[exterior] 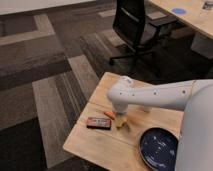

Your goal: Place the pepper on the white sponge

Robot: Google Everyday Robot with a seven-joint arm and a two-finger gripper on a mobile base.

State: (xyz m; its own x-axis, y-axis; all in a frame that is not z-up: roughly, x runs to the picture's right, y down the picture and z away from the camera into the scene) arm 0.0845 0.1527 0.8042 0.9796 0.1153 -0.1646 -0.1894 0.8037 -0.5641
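- Nearest, the dark blue plate (159,148) sat right of the dark box (98,122).
- The gripper (120,121) hung over the table's (95,145) middle; we could not tell its grip.
- The pepper (109,114) lay just left of it, pointing toward it.

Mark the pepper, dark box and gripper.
pepper (109,114): camera view, orange middle.
dark box (98,122): camera view, top face.
gripper (120,120): camera view, tip, down close beside the pepper.
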